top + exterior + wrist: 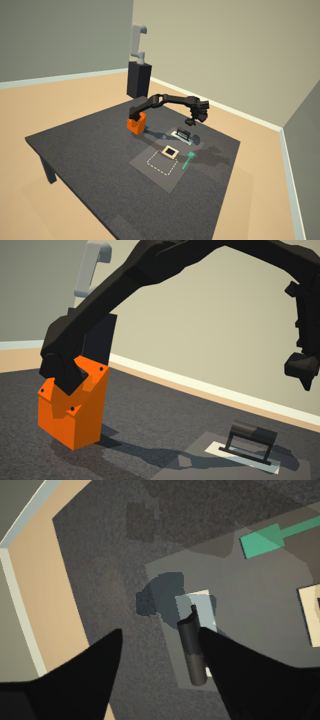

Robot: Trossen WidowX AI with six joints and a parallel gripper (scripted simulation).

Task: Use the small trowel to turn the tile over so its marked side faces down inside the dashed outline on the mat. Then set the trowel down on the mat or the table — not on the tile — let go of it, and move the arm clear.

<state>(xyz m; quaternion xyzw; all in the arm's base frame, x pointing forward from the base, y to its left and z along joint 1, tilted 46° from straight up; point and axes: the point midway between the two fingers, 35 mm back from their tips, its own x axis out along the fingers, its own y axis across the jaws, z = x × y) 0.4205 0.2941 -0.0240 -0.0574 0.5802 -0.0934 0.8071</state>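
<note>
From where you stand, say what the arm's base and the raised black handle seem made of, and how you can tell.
Base: possibly painted metal; flat, even orange faces, dark screws.
Handle: smooth plastic or metal, perhaps; soft highlights along the grip.
</note>
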